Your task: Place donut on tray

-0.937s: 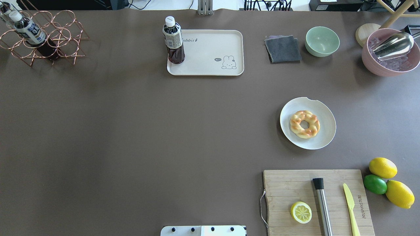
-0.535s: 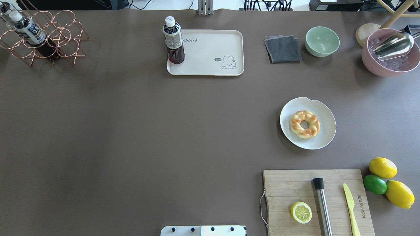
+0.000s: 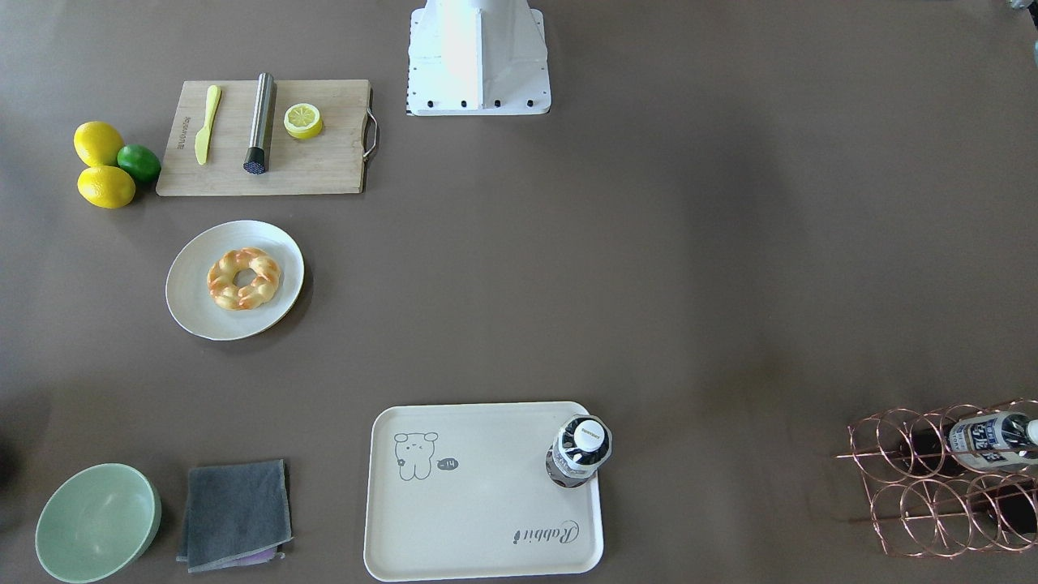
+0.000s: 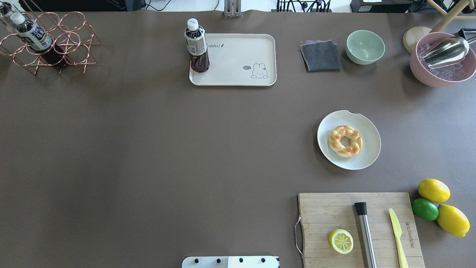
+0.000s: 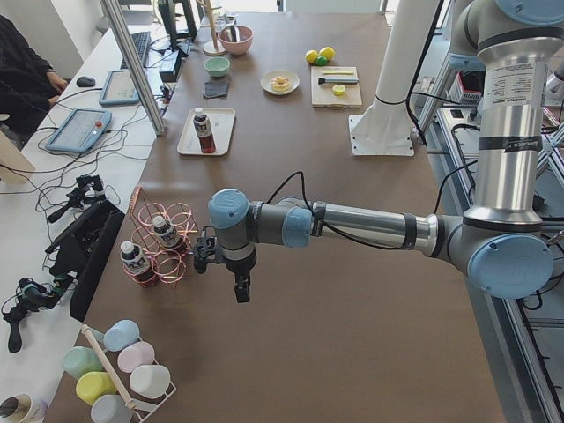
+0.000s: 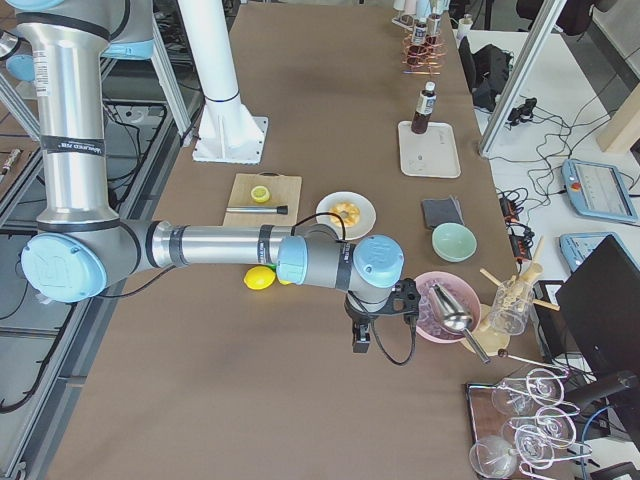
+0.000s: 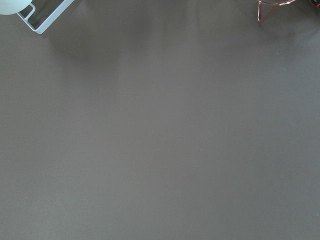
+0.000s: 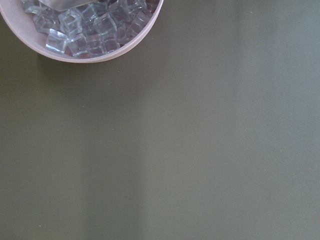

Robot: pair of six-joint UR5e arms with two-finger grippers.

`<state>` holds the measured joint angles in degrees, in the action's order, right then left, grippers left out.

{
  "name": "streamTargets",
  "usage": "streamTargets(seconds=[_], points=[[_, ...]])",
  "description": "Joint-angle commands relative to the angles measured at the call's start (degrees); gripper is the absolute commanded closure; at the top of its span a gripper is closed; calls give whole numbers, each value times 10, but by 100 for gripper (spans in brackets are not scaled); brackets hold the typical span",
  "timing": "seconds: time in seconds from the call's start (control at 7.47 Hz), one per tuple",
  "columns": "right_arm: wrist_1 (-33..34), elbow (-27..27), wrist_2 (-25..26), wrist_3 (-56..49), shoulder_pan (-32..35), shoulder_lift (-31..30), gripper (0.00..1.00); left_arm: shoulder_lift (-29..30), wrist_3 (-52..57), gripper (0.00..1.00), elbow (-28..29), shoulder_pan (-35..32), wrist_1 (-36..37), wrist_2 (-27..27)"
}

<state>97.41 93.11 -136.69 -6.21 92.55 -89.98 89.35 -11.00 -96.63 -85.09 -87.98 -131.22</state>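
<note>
The donut (image 4: 345, 141), a golden twisted ring, lies on a round off-white plate (image 4: 368, 126) at the right of the table; it also shows in the front view (image 3: 243, 278). The cream tray (image 4: 238, 61) with the drawing lies at the far middle, with a dark bottle (image 4: 196, 46) standing on its left end. My left gripper (image 5: 240, 289) hangs over the table's left end by the copper rack, far from both. My right gripper (image 6: 360, 342) hangs at the right end beside the pink ice bowl. I cannot tell whether either is open or shut. Neither shows in the overhead view.
A wooden cutting board (image 4: 327, 212) with a lemon half (image 4: 341, 241), a steel muddler and a yellow knife lies near the donut plate. Lemons and a lime (image 4: 425, 209), a green bowl (image 4: 365, 47), a grey cloth (image 4: 320, 56), the pink ice bowl (image 4: 442, 61) and a copper bottle rack (image 4: 48, 42) stand around.
</note>
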Motion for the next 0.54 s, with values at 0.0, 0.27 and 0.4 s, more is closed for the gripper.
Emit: streamTargets(seconds=[0.0,0.27,0.4], points=[[-1,8,-1,24,-1,10,0,3,0,2,3,0,0,0],[-73,22,0,112,-44,11,0,1,-1,2,2,1,0,0],[-122,29,0,198,-74,11,0,1,-1,2,2,2,0,0]])
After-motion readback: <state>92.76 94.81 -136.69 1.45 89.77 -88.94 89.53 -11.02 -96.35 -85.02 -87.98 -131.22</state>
